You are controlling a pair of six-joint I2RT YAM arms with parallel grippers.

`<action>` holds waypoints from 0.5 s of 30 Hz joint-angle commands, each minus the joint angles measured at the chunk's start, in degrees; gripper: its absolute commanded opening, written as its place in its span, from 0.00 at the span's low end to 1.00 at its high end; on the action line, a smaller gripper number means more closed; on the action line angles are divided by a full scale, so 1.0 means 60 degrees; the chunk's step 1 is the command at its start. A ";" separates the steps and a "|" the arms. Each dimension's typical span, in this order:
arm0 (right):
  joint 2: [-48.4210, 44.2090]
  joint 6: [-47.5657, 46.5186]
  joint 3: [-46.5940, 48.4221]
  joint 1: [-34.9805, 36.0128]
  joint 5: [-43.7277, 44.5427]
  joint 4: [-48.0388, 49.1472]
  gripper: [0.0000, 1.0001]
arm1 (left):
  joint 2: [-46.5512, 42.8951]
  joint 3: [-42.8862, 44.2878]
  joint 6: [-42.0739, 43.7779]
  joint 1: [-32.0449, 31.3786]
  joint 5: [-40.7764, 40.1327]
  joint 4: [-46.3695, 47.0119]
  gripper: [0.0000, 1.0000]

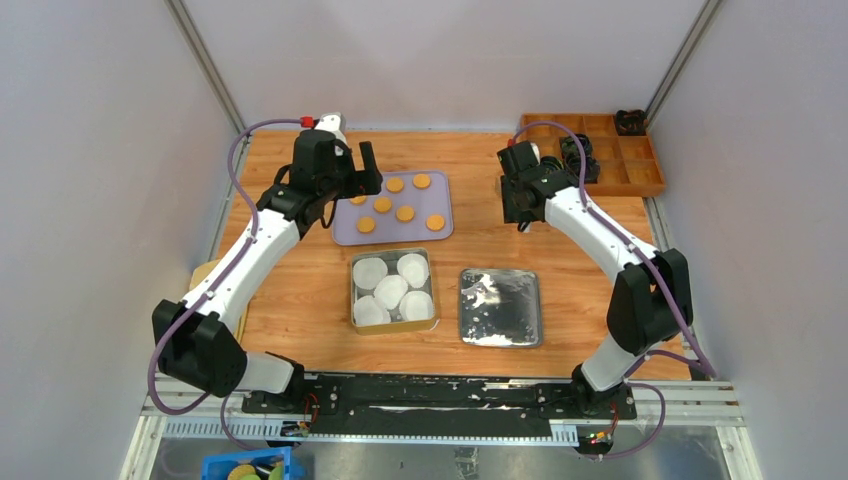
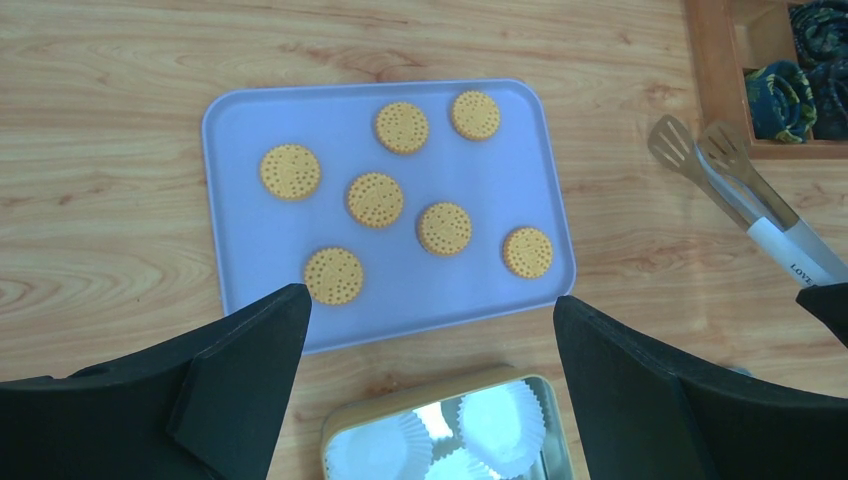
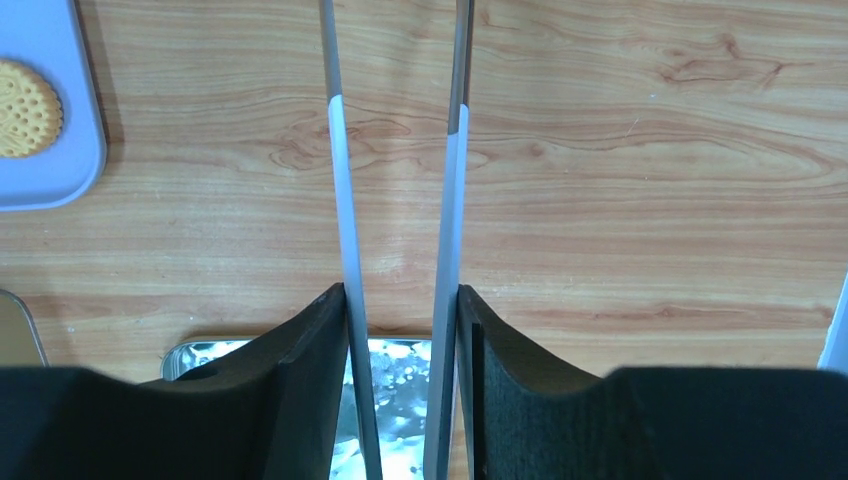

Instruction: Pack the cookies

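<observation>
Several round orange-tan cookies (image 1: pixel 395 205) lie on a lavender tray (image 1: pixel 440 195) at the back of the table; they also show in the left wrist view (image 2: pixel 375 199). My left gripper (image 1: pixel 352 185) hovers over the tray's left side, open and empty (image 2: pixel 428 300). My right gripper (image 1: pixel 520 210) is right of the tray, shut on metal tongs (image 3: pixel 337 180) whose two arms run forward between the fingers (image 3: pixel 400 300). The tongs' spoon tips show in the left wrist view (image 2: pixel 740 185). One cookie (image 3: pixel 25 108) shows at the right wrist view's left edge.
An open tin (image 1: pixel 352 300) with several white paper liners (image 1: pixel 393 290) sits in front of the tray. Its shiny lid (image 1: pixel 500 307) lies to the right. A wooden compartment box (image 1: pixel 600 150) stands back right. A blue bin (image 1: pixel 245 465) is below the table's edge.
</observation>
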 commanded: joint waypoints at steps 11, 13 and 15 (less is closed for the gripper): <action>0.0111 0.0281 -0.0435 0.0109 -0.0401 0.0060 0.38 | -0.0263 -0.0107 0.0022 -0.0067 0.0125 0.0120 0.99; 0.0232 0.0246 -0.0452 0.0102 -0.0444 0.0106 0.38 | -0.0274 -0.0110 0.0020 -0.0067 0.0108 0.0129 0.99; 0.0430 0.0269 -0.0421 0.0109 -0.0443 0.0062 0.40 | -0.0266 -0.0121 0.0018 -0.0067 0.0108 0.0140 0.99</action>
